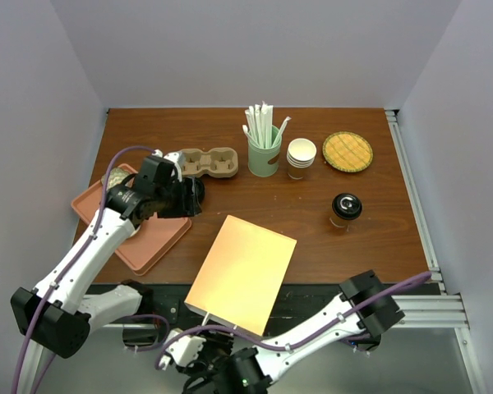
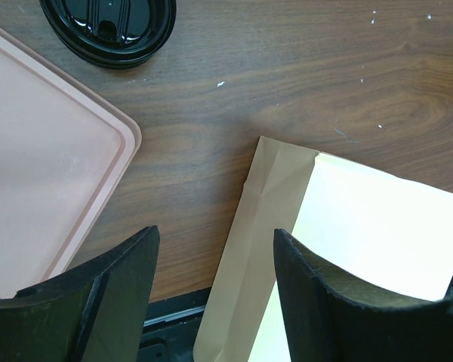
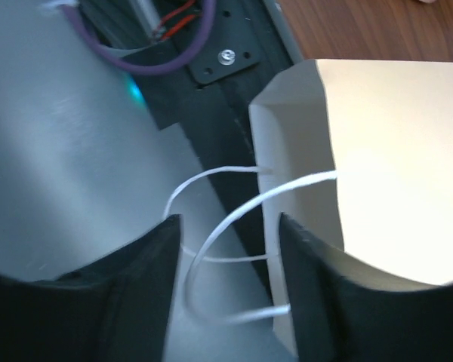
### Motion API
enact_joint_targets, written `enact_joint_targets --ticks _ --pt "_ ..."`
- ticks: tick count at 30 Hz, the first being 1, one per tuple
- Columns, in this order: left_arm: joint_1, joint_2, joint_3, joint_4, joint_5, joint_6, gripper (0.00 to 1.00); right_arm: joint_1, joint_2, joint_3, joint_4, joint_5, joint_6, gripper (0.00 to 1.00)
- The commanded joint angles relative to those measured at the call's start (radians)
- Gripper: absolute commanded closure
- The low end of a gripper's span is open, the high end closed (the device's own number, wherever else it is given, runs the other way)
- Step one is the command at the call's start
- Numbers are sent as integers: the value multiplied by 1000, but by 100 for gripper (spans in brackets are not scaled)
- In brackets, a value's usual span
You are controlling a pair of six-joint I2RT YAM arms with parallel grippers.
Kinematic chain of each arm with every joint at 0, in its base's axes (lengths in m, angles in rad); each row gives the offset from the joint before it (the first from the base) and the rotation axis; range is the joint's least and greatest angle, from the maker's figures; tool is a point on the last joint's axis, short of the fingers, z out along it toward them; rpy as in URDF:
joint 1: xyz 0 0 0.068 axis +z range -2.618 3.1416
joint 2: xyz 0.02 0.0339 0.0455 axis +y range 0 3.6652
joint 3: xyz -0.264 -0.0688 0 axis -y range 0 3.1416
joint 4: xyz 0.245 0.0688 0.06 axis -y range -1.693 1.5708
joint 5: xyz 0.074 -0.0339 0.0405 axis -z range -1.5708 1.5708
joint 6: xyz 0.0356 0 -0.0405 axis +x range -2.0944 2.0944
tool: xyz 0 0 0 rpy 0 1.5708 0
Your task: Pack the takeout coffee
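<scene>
The takeout coffee [image 1: 346, 209], a small brown cup with a black lid, stands upright on the right of the table, apart from both grippers. A tan paper bag [image 1: 241, 272] lies flat at the centre, its mouth end hanging over the near table edge. My right gripper [image 3: 226, 234] is at that end, open, with the bag's white string handles [image 3: 211, 226] looped between its fingers and the bag's edge [image 3: 294, 151] by the right finger. My left gripper [image 2: 215, 249] hovers open over the table between the pink tray and the bag [image 2: 362, 226], holding nothing.
The pink tray [image 1: 140, 238] sits at the left, with a stack of black lids [image 2: 109, 26] beside its far corner. Along the back are a cardboard cup carrier [image 1: 209, 162], a green cup of straws [image 1: 264, 152], stacked white cups [image 1: 301, 158] and a woven yellow disc [image 1: 347, 151].
</scene>
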Motion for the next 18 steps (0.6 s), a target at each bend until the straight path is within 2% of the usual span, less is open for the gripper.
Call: enact_joint_targets --ticks 1,2,4,8,12,18 --pt "4 -29 -13 26 -6 27 33 -20 -21 39 19 53 -8 61" --pt "3 -30 -13 26 -12 28 33 -20 -27 45 18 64 -6 84" --pt "0 -29 -8 15 -22 33 34 -21 -44 76 -54 90 35 100" --pt "-19 -10 71 -17 -40 57 34 -26 -108 171 -206 136 70 100" --pt "-36 2 194 -103 -28 64 34 -99 -217 177 -311 110 82 100" --pt "-37 -50 326 -233 -36 65 32 -245 -431 82 -241 53 -46 100"
